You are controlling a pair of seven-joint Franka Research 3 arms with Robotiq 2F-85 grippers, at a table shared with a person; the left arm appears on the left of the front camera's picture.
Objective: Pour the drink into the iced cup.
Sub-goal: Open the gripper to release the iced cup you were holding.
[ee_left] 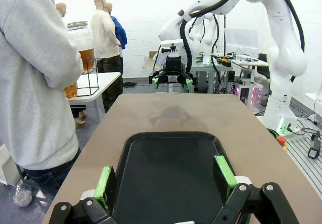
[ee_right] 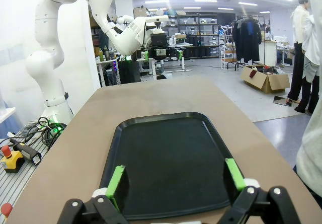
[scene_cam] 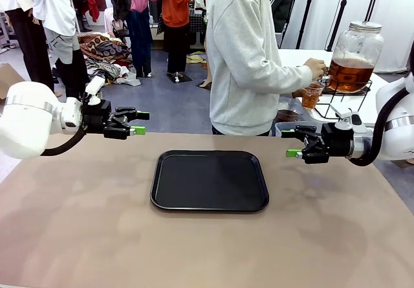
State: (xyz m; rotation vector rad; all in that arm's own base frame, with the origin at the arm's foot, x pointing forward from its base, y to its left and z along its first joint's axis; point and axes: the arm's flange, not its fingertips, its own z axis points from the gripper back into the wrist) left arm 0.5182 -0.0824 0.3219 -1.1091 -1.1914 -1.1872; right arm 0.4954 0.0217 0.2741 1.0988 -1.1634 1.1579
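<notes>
Both the left gripper point(scene_cam: 132, 122) and right gripper point(scene_cam: 297, 143) are held released on either side of the empty black plastic tray point(scene_cam: 209, 180). At upper right, a clear cup point(scene_cam: 312, 96) of amber drink is filled by a person's hand point(scene_cam: 316, 68); spillage at handover is judged possible.

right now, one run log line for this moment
left gripper open | right gripper open | flat black plastic tray bare | person filling clear cup at dispenser

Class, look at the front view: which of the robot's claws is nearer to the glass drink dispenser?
The right. The right claw hovers just below and left of the drink dispenser; the left claw hovers across the table, beyond the black tray.
</notes>
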